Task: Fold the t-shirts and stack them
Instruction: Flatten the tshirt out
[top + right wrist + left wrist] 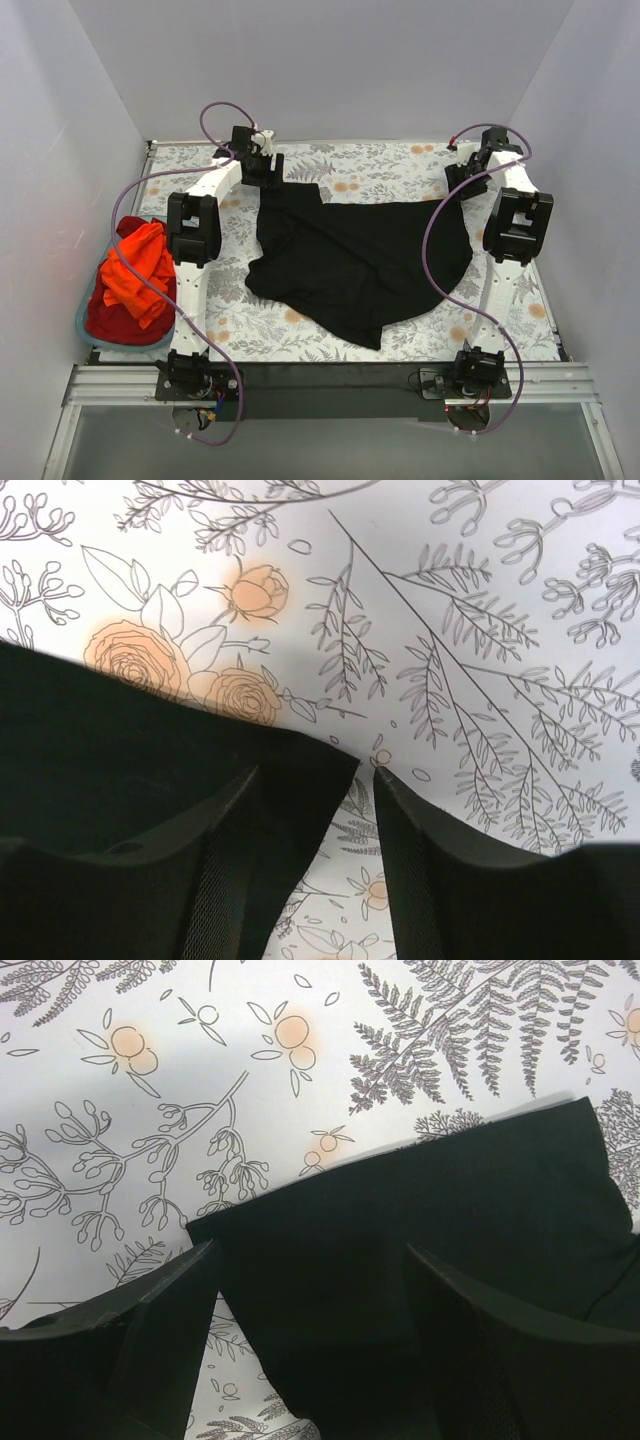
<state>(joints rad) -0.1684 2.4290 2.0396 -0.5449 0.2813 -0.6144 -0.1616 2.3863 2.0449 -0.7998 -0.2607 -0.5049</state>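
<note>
The large black t-shirt (360, 260) lies spread and rumpled on the middle of the floral tablecloth. My left gripper (262, 168) is at its far left corner. In the left wrist view the gripper (310, 1295) is open, its left jaw at the left edge of the black cloth (430, 1200) and its right jaw over the cloth. My right gripper (462, 176) is at the far right corner. In the right wrist view it (312, 785) is open, with the shirt's corner (300, 770) between the fingers. The orange-red t-shirts (135, 270) are heaped in the teal basket (84, 325) at the left.
The floral tablecloth (380, 165) covers the table. Grey walls close in the back and both sides. Purple cables loop from both arms, the right one hanging over the shirt's right edge. The arm bases sit on a black rail at the near edge.
</note>
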